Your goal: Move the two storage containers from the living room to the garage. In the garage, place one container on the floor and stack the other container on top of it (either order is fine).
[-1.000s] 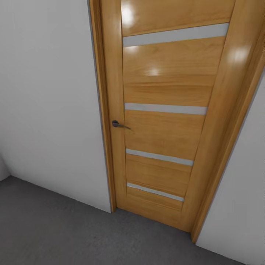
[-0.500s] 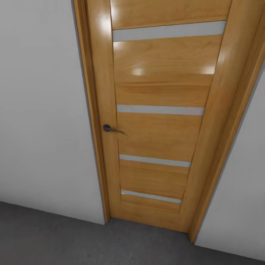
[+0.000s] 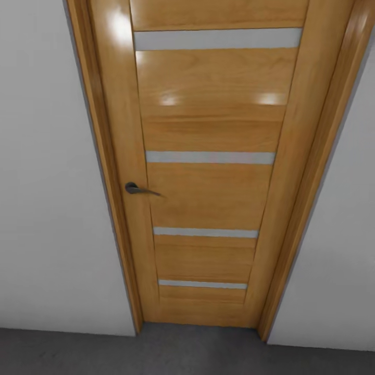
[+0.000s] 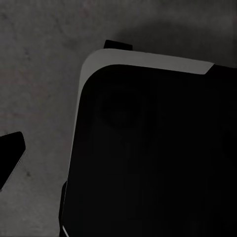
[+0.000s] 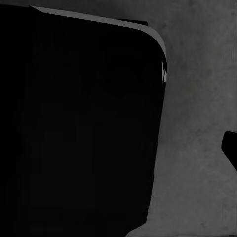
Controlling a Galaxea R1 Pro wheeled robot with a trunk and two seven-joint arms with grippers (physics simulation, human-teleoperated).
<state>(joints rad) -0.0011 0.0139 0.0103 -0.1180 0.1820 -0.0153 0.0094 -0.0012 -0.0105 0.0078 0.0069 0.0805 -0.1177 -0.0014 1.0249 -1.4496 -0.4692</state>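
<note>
The two storage containers are out of view. I face a closed wooden door (image 3: 208, 172) with several frosted glass strips and a dark lever handle (image 3: 136, 189), set in a white wall (image 3: 47, 208). A strip of dark grey concrete floor (image 3: 187, 359) runs along the wall's foot. In the left wrist view a dark left fingertip (image 4: 10, 160) hangs over the concrete beside my black base (image 4: 148, 158). In the right wrist view a dark right fingertip (image 5: 231, 148) hangs over the same floor beside the base (image 5: 79, 123). Each fingertip stands far out to the side, with nothing held.
The door frame (image 3: 307, 182) and white wall (image 3: 338, 260) close off the way straight ahead. Concrete floor (image 4: 44, 59) shows around the base in both wrist views.
The whole head picture has shifted: the door now sits further left and squarer in view, and less floor shows, so the camera has moved. The door stays closed.
</note>
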